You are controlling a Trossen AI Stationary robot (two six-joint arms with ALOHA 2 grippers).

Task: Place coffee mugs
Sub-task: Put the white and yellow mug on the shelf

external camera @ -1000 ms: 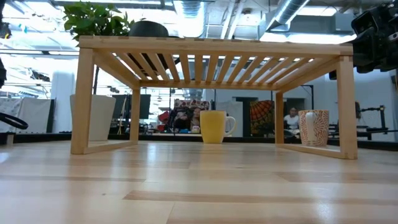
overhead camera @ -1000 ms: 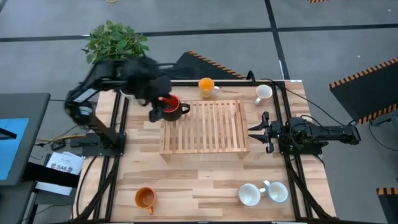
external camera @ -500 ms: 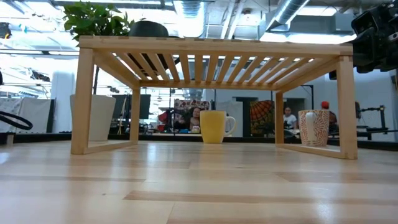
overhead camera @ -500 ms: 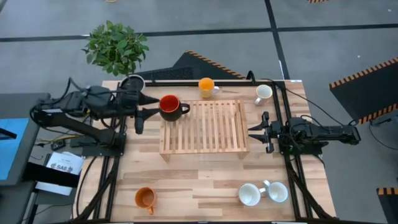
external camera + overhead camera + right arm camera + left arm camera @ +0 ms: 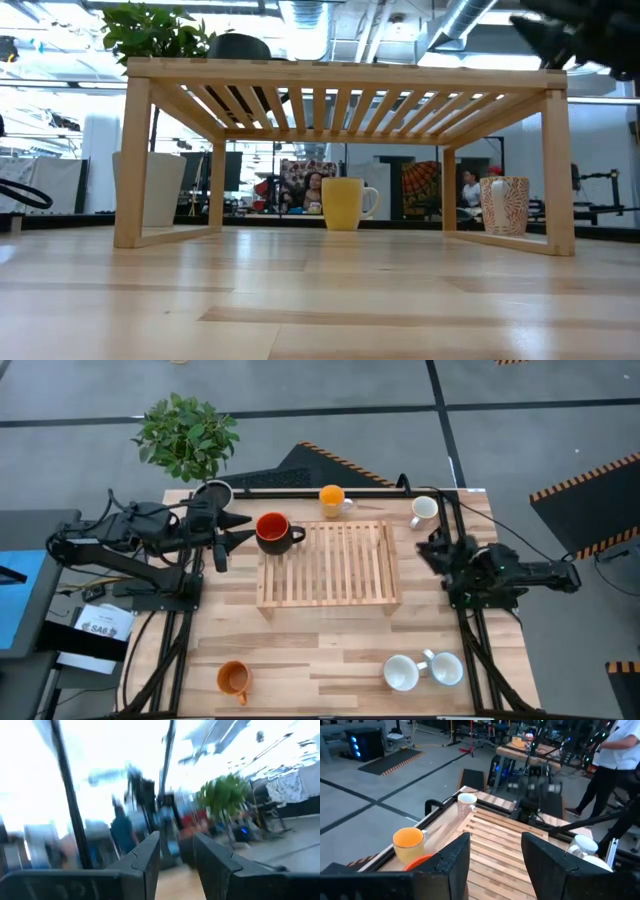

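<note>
The left gripper (image 5: 228, 538) sits at left of centre in the high view, fingers spread apart and holding nothing. Just right of its tips, the red mug (image 5: 272, 530) with black handle stands on the upper-left corner of the slatted wooden rack (image 5: 330, 575), clear of the fingers. The potted plant's pale pot (image 5: 212, 492) with a dark inside stands above the gripper, in the upper left.

The right gripper (image 5: 432, 550) is at the rack's right edge, angled toward the upper left; its fingers are partly parted.

Remaining mugs:
- The yellow-orange mug (image 5: 332, 499) stands on the table above the rack.
- 1 white mug (image 5: 423, 511) stands at upper right, above the right gripper.
- 2 white mugs (image 5: 424, 671) stand side by side at lower right.
- The darker orange mug (image 5: 233, 679) stands at lower left.

In the left wrist view, a person (image 5: 615, 765) stands beyond the table.
</note>
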